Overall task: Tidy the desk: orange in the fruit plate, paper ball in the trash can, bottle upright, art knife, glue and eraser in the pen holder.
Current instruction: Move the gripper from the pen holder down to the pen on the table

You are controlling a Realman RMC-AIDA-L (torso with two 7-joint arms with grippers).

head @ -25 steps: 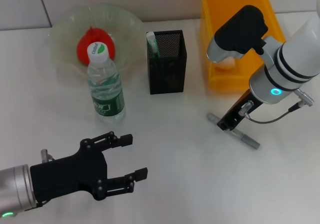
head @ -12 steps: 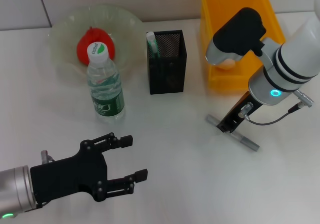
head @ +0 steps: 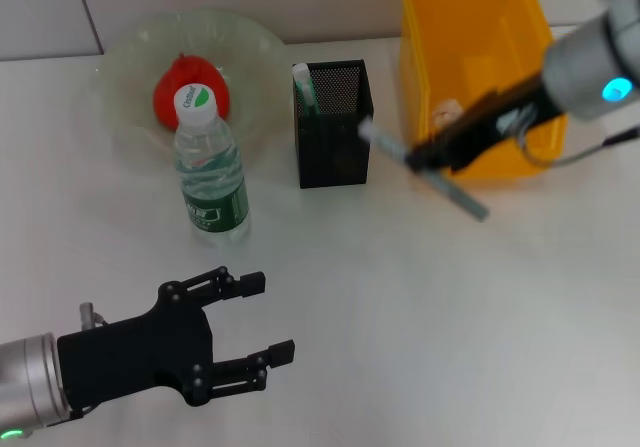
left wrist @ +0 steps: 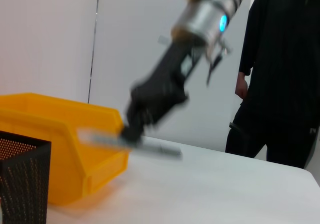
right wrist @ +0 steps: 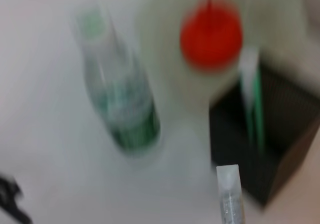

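Observation:
My right gripper (head: pixel 420 157) is shut on the grey art knife (head: pixel 462 200) and holds it in the air just right of the black mesh pen holder (head: pixel 335 127). The knife's far tip reaches the holder's right side. A white-and-green glue stick (head: pixel 304 87) stands inside the holder. The orange (head: pixel 185 79) lies in the clear fruit plate (head: pixel 250 47). In front of the plate the bottle (head: pixel 211 172) stands upright. A paper ball (head: pixel 447 113) lies in the yellow trash can (head: pixel 470 27). My left gripper (head: pixel 268 315) rests open near the table's front left. The eraser is out of view.
From the left wrist view, the right gripper (left wrist: pixel 134 128) holds the knife (left wrist: pixel 160 149) above the table, beside the yellow can (left wrist: pixel 60 149). A person in black (left wrist: pixel 282 83) stands beyond the table's far side. The right wrist view looks down on the bottle (right wrist: pixel 122 103), the orange (right wrist: pixel 211 38) and the holder (right wrist: pixel 265 139).
My right gripper has lifted the art knife off the table and carried it back and left, up to the pen holder's right side. The left arm has stayed put.

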